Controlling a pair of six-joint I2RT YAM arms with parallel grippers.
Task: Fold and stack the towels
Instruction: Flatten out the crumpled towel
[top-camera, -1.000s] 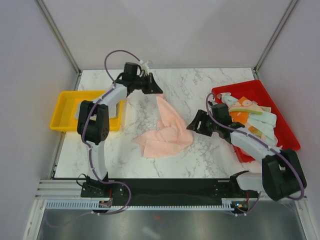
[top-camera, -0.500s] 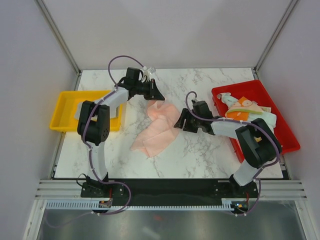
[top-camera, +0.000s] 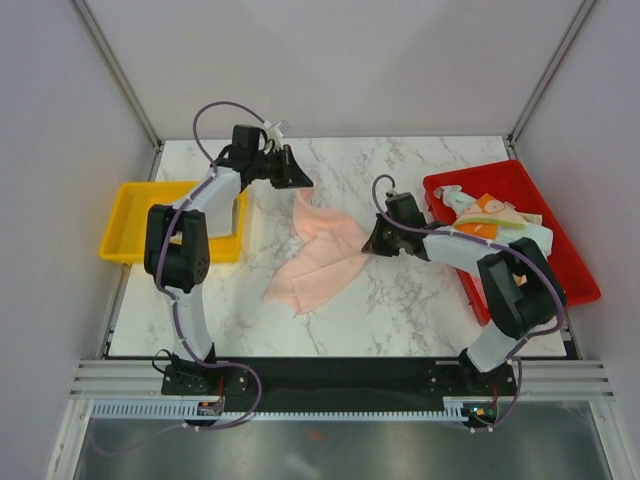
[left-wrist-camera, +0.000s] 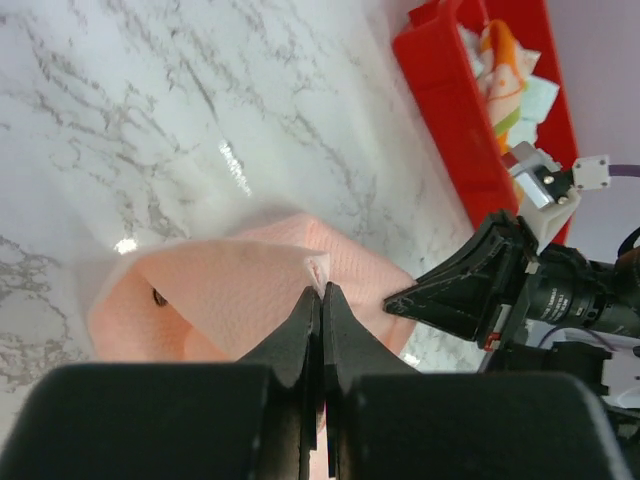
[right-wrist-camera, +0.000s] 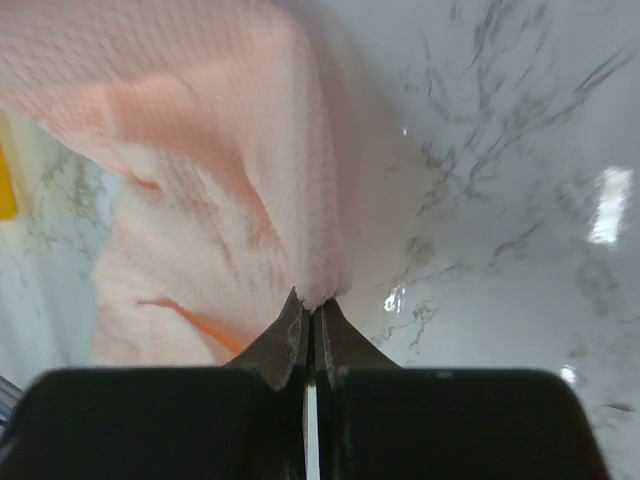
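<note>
— Where's your pale pink cloth towel (top-camera: 315, 262)?
— Mid-way across the white marble tabletop (top-camera: 400, 310), its lower part lying flat and two corners lifted.
— And your jaws?
— Your left gripper (left-wrist-camera: 321, 292) pinches one raised corner, and your right gripper (right-wrist-camera: 310, 300) is pressed together on another. The other patterned towels (top-camera: 500, 225) sit in the red plastic tray (top-camera: 570, 270) at the right edge.

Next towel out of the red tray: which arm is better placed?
Likely right: the right gripper, shut on the pink towel, sits beside the red tray; the left gripper holds another corner near the yellow tray.
</note>
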